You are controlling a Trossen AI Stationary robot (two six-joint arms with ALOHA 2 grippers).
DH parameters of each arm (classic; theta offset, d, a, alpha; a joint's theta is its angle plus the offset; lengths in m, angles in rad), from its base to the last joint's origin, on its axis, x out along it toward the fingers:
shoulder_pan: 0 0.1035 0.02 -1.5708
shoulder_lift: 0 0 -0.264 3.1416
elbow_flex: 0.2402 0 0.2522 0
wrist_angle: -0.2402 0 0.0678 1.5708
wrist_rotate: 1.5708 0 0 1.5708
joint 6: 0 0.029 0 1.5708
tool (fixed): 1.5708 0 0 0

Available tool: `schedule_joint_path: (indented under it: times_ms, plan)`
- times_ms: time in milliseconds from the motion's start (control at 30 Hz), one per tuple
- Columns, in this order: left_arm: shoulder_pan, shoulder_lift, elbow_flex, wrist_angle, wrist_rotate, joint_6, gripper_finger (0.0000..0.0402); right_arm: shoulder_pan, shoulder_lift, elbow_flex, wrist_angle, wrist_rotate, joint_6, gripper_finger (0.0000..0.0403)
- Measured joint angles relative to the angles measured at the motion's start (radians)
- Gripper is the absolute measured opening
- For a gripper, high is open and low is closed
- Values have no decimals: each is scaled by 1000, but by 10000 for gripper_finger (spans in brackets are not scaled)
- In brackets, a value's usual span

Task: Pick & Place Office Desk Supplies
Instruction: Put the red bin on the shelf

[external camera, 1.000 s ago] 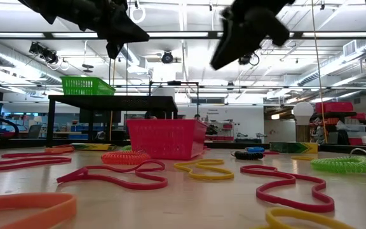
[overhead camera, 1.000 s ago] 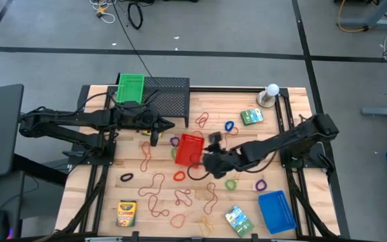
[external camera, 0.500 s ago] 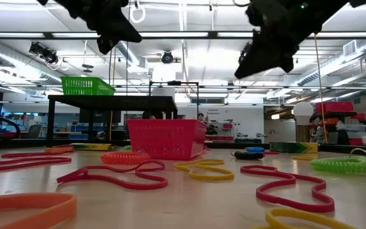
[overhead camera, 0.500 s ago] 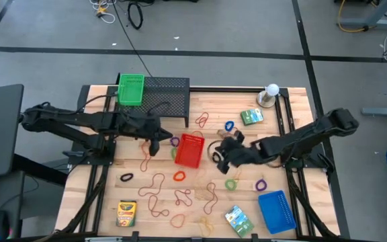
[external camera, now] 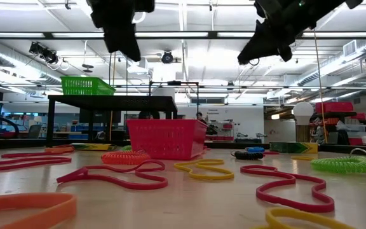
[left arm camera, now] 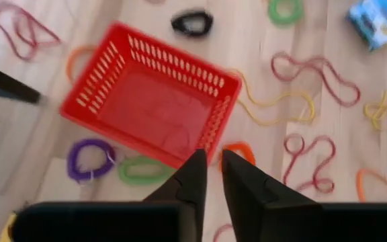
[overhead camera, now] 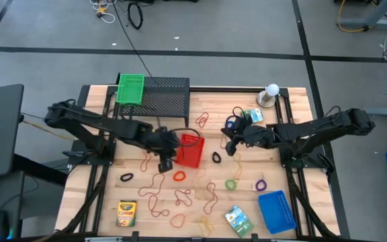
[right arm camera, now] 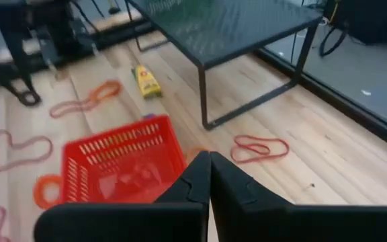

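The red basket (overhead camera: 191, 149) stands mid-table on the wood, and I see nothing in it (left arm camera: 154, 107). My left gripper (overhead camera: 165, 163) hangs above the table beside the basket's near left corner, tipped down, its fingers (left arm camera: 197, 176) a narrow gap apart with nothing between them. My right gripper (overhead camera: 228, 144) hovers right of the basket, shut (right arm camera: 209, 163) and holding nothing. Several rubber-band loops (overhead camera: 158, 181) lie flat around the basket, among them a black coil (overhead camera: 216, 157), a green coil (overhead camera: 230, 183) and a purple one (overhead camera: 260, 183). A crayon box (overhead camera: 126, 213) and a green packet (overhead camera: 236, 219) lie near the front edge.
The black mesh rack (overhead camera: 165, 98) carries a green basket (overhead camera: 130, 88) at the far left. A white ball on a base (overhead camera: 271, 92) and a second green packet (overhead camera: 250, 116) sit far right. A blue basket (overhead camera: 275, 210) lies at the near right.
My left gripper has travelled toward the table's near side, from beside the rack to the basket's near left corner, and has tipped steeply downward. My right gripper has drawn back from beside the basket toward the right and far side, rolling as it went.
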Motion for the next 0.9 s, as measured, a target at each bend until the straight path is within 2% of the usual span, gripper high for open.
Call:
schedule_joint_path:
  times_ms: [200, 300, 400, 600, 733, 800, 900]
  plan:
    - [-23, 106, 121, -95, 17, -58, 108, -35, 0, 0, -16, -67, -16, 9]
    - [-37, 126, 158, -159, 16, -64, 126, -56, 1, 0, -53, -70, -50, 9]
    - [-51, 124, 159, -187, 5, -58, 139, -94, 0, -29, -11, -95, -70, 9]
    - [-65, 145, 159, -121, -24, -104, 155, -146, -15, -122, 101, -188, -56, 9]
    - [-68, 199, 159, -25, -20, -29, 156, -146, -14, -154, 146, -207, -56, 9]
    - [-67, 234, 159, -32, 1, -2, 156, -145, -14, -161, 146, -208, -60, 9]
    - [-66, 284, 158, -44, -30, 44, 154, -146, -14, -163, 146, -207, -75, 9]
